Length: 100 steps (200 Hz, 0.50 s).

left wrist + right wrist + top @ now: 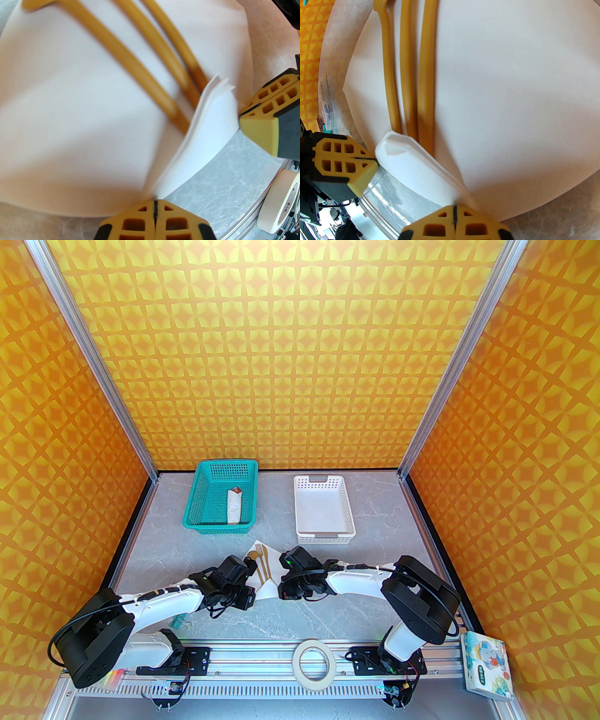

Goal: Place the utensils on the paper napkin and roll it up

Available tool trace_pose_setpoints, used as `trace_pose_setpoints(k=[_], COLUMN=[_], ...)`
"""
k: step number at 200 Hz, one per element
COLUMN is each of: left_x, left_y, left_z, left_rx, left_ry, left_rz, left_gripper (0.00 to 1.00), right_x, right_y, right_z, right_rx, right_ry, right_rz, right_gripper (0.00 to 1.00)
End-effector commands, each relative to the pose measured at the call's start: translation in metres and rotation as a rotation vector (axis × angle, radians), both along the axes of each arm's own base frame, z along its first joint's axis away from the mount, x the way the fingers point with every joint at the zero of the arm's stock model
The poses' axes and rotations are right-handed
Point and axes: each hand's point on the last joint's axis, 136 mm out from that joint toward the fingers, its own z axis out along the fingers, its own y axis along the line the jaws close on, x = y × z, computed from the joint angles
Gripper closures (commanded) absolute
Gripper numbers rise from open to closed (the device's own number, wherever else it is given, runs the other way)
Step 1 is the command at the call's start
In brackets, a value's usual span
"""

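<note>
The left gripper (155, 207) is pinching the near edge of the paper napkin (70, 105), with the sheet running straight into the seam of its closed jaws. The right gripper (454, 209) is doing the same a little further along that edge. A lifted flap of white paper is spanning the gap from one tool to the other. Ahead of both sets of fingertips, the rest of the napkin is lying spread on the grey table (222, 182). The utensils (424, 82) are resting on it as three tan handles pointing back toward the grippers (their heads are running out past the far side of the wrist views). The handle ends are sitting just under the raised flap.

The napkin is looking thin, soft and several plies deep, since its layers are fanning apart at the lifted corner. It is likely to crease wherever it is pressed, and to tear or slip free if the two tools are pulling against each other. The best hold is probably the one being used now: the edge nearest the fingertips, one pinch on either side of the handles, with the flap taut between them. The utensils are looking light, stiff and smooth, so they are likely to slide or fan out under the paper. Rolling away from the grippers, over the handle ends first, should be trapping them early.
</note>
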Motion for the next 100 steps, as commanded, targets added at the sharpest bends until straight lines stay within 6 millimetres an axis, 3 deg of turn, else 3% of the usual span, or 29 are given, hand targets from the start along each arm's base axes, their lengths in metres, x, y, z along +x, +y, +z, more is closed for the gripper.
trace_pose_setpoints(k=[1, 35, 100], left_x=[-0.003, 0.001, 0.012], left_y=[0.021, 0.019, 0.008], left_z=[-0.007, 0.008, 0.075], left_rx=[0.077, 0.034, -0.189], left_ry=[0.026, -0.017, -0.159], left_rz=[0.055, 0.061, 0.085], left_gripper=[1.00, 1.00, 1.00], right_x=[-0.007, -0.006, -0.006], right_y=[-0.016, -0.015, -0.015], right_z=[-0.017, -0.015, -0.018], right_rx=[-0.090, -0.080, -0.068], right_ry=[0.035, 0.039, 0.062], right_rz=[-0.017, -0.033, -0.087], right_gripper=[1.00, 1.00, 1.00])
